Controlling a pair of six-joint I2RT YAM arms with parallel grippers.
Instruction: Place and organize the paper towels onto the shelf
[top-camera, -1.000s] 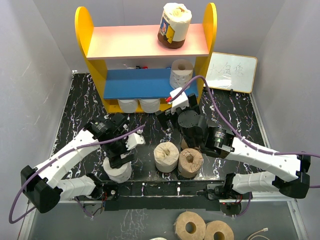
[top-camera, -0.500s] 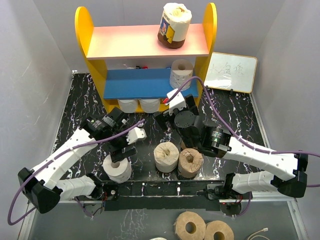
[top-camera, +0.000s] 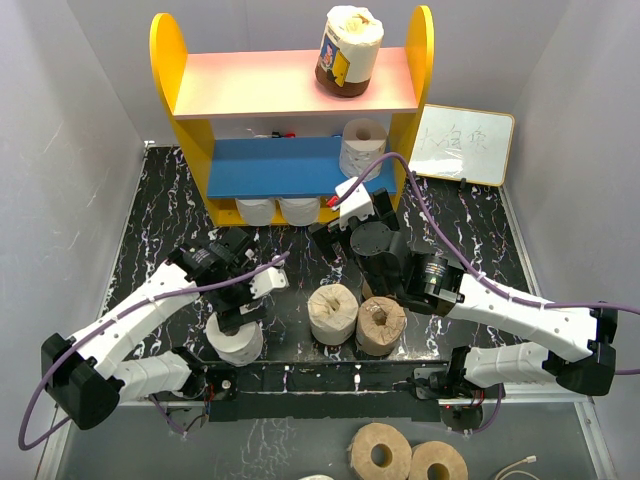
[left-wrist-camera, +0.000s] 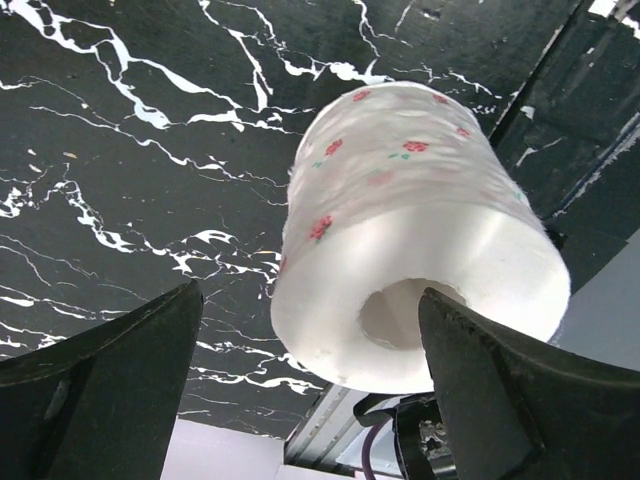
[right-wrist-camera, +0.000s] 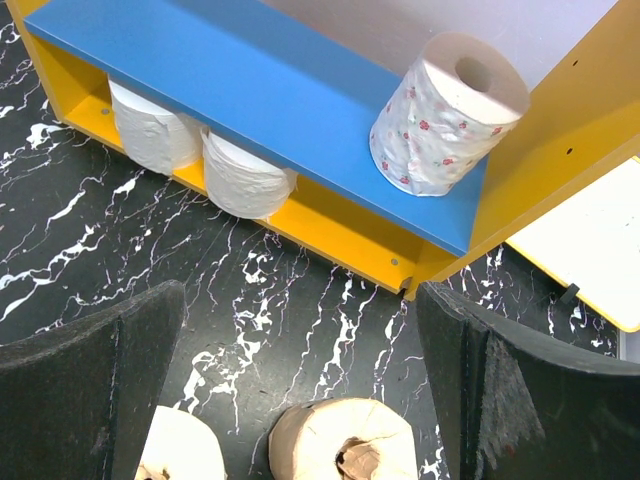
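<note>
The shelf (top-camera: 178, 70) stands at the back. A wrapped tan paper towel roll (top-camera: 348, 50) sits on its pink top board. A white printed roll (top-camera: 362, 147) (right-wrist-camera: 447, 115) stands on the blue board, and two white rolls (top-camera: 277, 210) (right-wrist-camera: 200, 150) lie under it. My left gripper (top-camera: 243, 300) (left-wrist-camera: 310, 300) hangs open over a white flowered roll (top-camera: 235, 342) (left-wrist-camera: 420, 230) at the near left, one finger over its hole and the other outside it. My right gripper (top-camera: 345, 228) (right-wrist-camera: 300, 300) is open and empty in front of the shelf, above two tan rolls (top-camera: 355, 318) (right-wrist-camera: 345, 440).
A small whiteboard (top-camera: 463, 143) with writing leans at the right of the shelf. Two more tan rolls (top-camera: 408, 455) lie below the table's near edge, behind the arm bases. Grey walls close in on both sides.
My left gripper rose a little away from the white roll, then came back down over it. The right gripper barely moved. No roll has moved.
</note>
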